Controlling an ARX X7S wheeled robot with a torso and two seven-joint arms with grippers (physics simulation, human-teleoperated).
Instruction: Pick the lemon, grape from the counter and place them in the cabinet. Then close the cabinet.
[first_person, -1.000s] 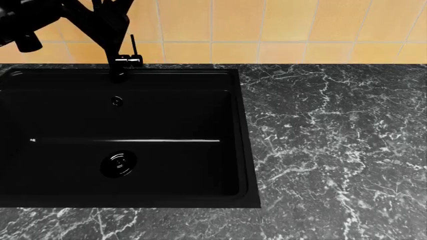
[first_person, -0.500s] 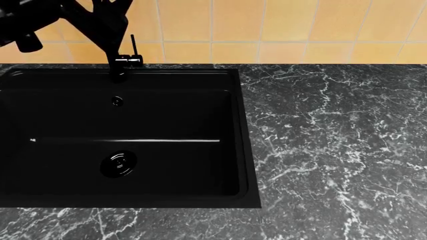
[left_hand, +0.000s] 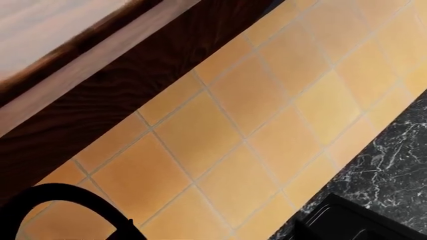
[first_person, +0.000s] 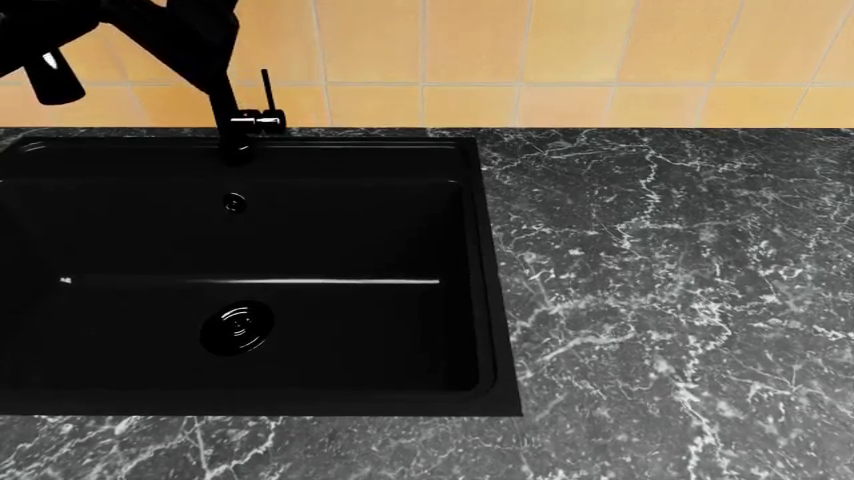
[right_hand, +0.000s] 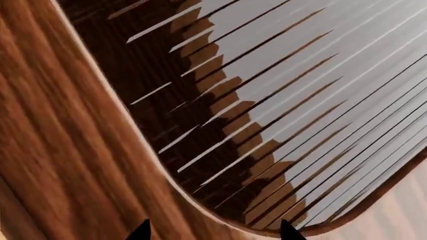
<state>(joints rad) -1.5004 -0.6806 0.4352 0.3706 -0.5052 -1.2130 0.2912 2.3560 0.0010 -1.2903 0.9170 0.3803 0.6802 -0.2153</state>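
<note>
Orange-tiled wall (first_person: 574, 45) backs the scene, pale grout lines, running along the far edge of the bench (first_person: 667, 290). Bench is dark grey-black marble with white veins; its visible stretch, right of the sink and along the front edge, carries nothing. Lemon and grape: neither appears in any of the three views, so their location cannot be told.

Sink basin (first_person: 334, 330), glossy black, sunk into the bench on the left half of the head view. Round drain (first_person: 238, 328) low in the basin floor, small overflow hole (first_person: 235, 202) on the back wall. Black tap (first_person: 247, 120) with a thin upright lever stands at the basin's rear rim.

Left arm (first_person: 120, 35): a black mass at the head view's upper left, above the tap and in front of the tiles. Its fingers show at the bottom edge of the left wrist view, spread apart. Left wrist view shows tiles, a corner of bench and sink, and dark wood cabinet underside (left_hand: 100, 85).

Right wrist view: close against brown wood cabinet panel (right_hand: 60, 150) with a slatted, rounded-corner inset. Two black fingertips (right_hand: 141, 230) show spread apart, nothing between them.
</note>
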